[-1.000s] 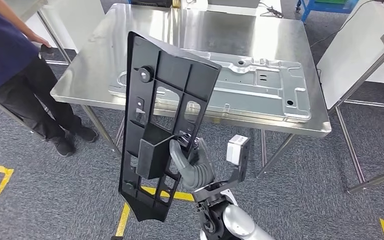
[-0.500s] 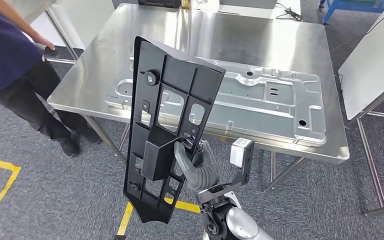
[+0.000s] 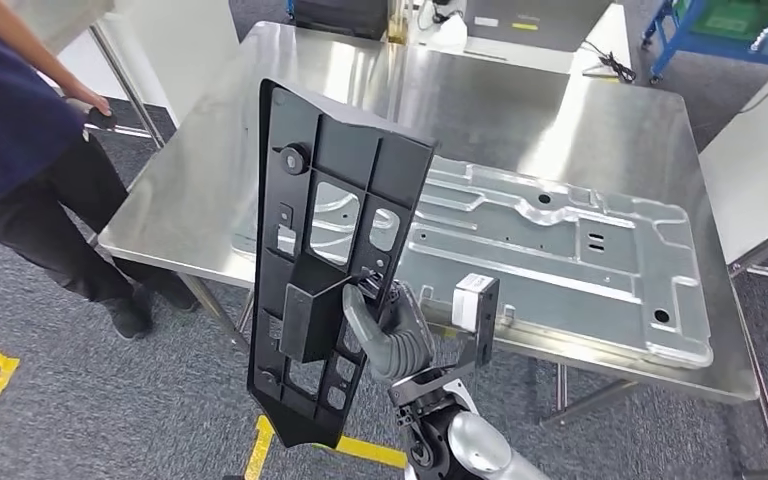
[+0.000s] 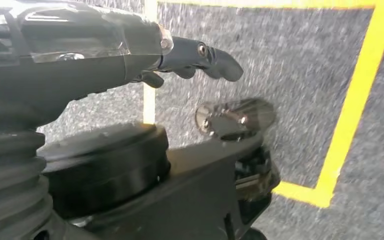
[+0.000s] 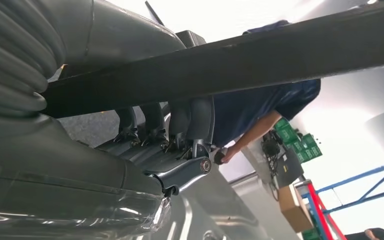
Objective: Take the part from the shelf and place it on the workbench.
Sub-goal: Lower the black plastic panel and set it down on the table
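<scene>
The right hand (image 3: 388, 325) grips the part (image 3: 328, 260), a ribbed black plastic panel with cutouts, upright before the workbench (image 3: 210, 190). Left hand (image 4: 190, 55) hangs loosely curled, holding nothing. A stamped metal sheet (image 3: 560, 255) lies on the brushed-steel top.

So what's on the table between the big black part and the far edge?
In the head view, a flat silver stamped metal panel lies on the steel workbench, behind the black part that the right hand grips upright.
</scene>
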